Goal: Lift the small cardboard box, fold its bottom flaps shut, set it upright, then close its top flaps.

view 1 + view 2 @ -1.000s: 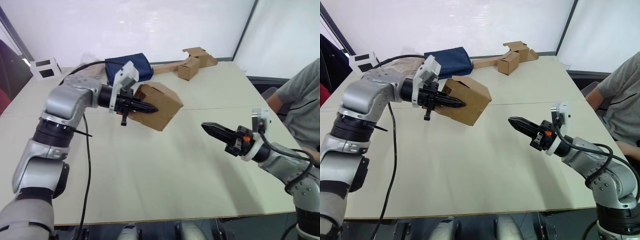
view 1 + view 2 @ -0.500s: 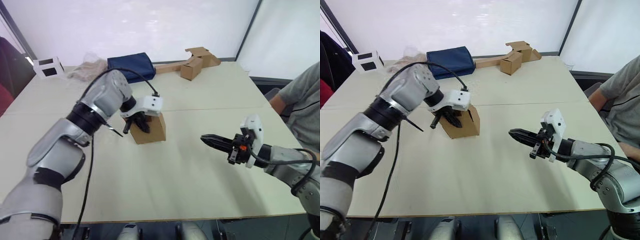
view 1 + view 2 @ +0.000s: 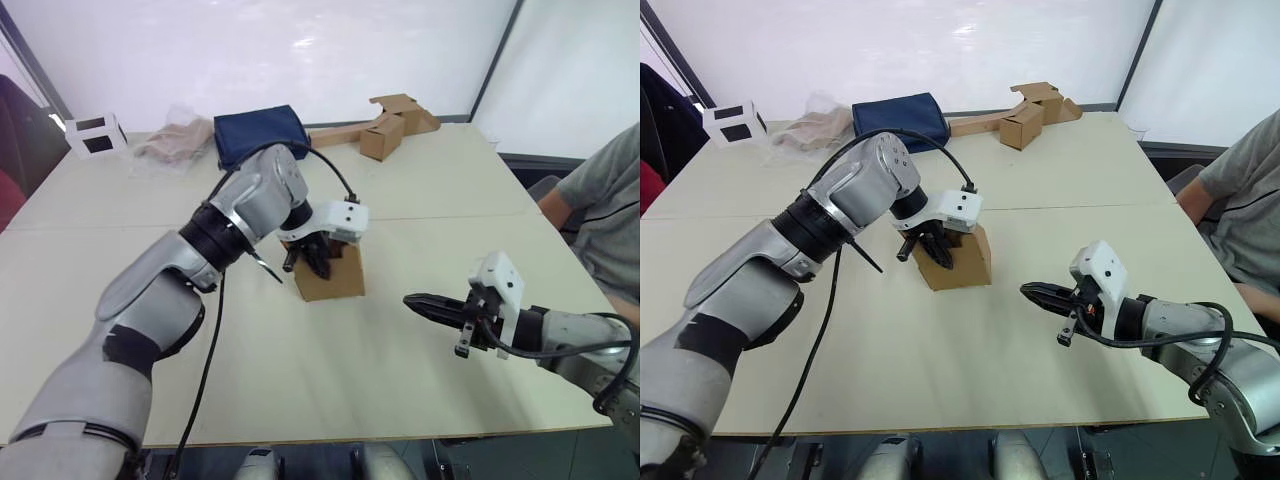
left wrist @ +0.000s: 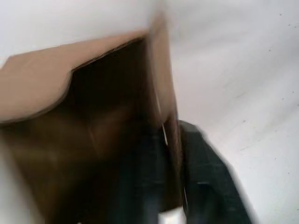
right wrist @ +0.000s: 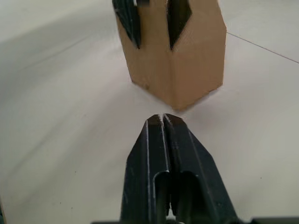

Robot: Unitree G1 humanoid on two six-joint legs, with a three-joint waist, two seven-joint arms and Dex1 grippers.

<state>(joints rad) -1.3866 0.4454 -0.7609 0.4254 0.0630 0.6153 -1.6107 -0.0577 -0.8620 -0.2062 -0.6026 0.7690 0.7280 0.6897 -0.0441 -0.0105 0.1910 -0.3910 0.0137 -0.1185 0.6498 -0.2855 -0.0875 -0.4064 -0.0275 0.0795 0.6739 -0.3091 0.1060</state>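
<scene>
At centre frame you see the small cardboard box (image 3: 958, 262) standing on the worktop (image 3: 970, 380), your left end effector (image 3: 932, 247) clamped on its wall. Your right end effector (image 3: 1032, 291), fingers together, hovers lower right, apart from it.

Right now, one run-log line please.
small cardboard box: upright on table | left tool: shut on box wall | right tool: shut, apart

Along the table's (image 3: 420, 185) far edge sit a white cube (image 3: 92, 134) (black squares), a navy bag (image 3: 258, 133), and some cardboard (image 3: 600, 200).

Small cardboard box (image 3: 333, 276) mid-table (image 3: 300, 380), right pincer (image 3: 415, 301) beside
</scene>
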